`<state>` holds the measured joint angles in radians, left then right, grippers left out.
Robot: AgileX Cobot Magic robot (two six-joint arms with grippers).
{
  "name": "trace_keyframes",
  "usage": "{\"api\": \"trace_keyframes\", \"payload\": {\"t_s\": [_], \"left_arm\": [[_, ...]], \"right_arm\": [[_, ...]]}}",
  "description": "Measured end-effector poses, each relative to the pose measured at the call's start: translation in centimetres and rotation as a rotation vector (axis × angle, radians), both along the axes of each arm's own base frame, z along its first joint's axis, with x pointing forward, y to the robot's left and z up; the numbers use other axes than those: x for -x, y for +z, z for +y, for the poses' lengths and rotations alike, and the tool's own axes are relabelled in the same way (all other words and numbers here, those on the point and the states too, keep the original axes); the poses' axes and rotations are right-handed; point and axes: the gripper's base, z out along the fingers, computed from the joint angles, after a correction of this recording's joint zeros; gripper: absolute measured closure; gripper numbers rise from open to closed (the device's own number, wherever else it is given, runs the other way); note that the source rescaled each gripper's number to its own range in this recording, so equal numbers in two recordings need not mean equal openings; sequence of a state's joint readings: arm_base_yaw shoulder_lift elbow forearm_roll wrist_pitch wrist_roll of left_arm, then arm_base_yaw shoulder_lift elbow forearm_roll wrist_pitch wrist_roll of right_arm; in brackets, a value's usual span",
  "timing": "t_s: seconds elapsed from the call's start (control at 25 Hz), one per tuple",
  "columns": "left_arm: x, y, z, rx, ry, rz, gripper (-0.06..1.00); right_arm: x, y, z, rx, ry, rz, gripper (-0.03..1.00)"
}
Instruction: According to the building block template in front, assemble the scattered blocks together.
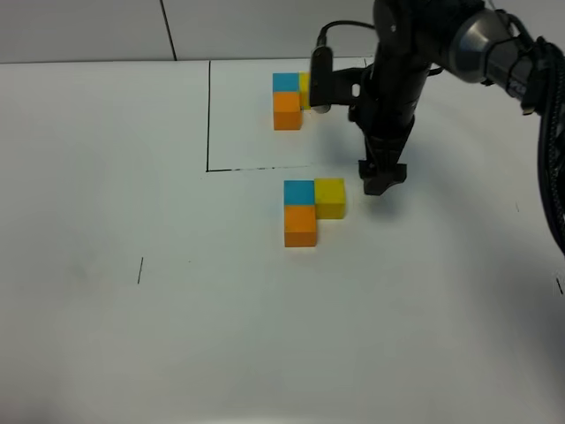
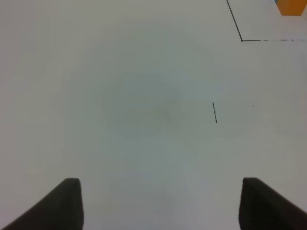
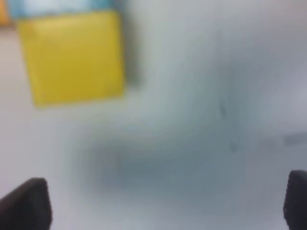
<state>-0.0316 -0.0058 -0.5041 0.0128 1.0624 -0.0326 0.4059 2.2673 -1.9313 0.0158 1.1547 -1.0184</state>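
The scattered blocks sit joined at the centre of the exterior high frame: the blue cube [image 1: 298,192] with the orange cube [image 1: 300,226] below it and the yellow cube [image 1: 330,197] on its right, matching the building block template [image 1: 288,101] inside the black outline [image 1: 208,115] above. The right gripper [image 1: 382,183], jaws apart and empty, hangs just right of the yellow cube. The left gripper [image 2: 158,203] is apart too, over bare desk [image 1: 132,344]. All cubes look matte, sharp-edged, equal; no long axis.
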Motion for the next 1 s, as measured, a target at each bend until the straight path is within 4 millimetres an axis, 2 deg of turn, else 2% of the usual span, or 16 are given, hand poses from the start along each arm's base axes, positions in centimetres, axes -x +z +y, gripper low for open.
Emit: {"api": "trace_keyframes", "payload": {"t_s": [0.2,0.36,0.52,0.6,0.76,1.0], "left_arm": [[0.0,0.0,0.0,0.000,0.000,0.000,0.48],[0.0,0.0,0.0,0.000,0.000,0.000,0.48],[0.0,0.0,0.0,0.000,0.000,0.000,0.48],[0.0,0.0,0.0,0.000,0.000,0.000,0.48],[0.0,0.0,0.0,0.000,0.000,0.000,0.48],[0.0,0.0,0.0,0.000,0.000,0.000,0.48]], "right_arm": [[-2.0,2.6,-6.9,-0.074,-0.351,-0.024,-0.02],[-2.4,5.2,-12.4,-0.140,-0.651,-0.060,-0.02],[-1.4,9.2,-15.6,-0.192,-0.808,-0.120,-0.01],[-0.3,11.1,-16.2,-0.212,-0.834,-0.151,-0.01],[2.8,13.2,-16.7,-0.249,-0.848,-0.214,-0.01],[10.4,15.1,-17.6,-0.333,-0.975,-0.287,-0.01]]}}
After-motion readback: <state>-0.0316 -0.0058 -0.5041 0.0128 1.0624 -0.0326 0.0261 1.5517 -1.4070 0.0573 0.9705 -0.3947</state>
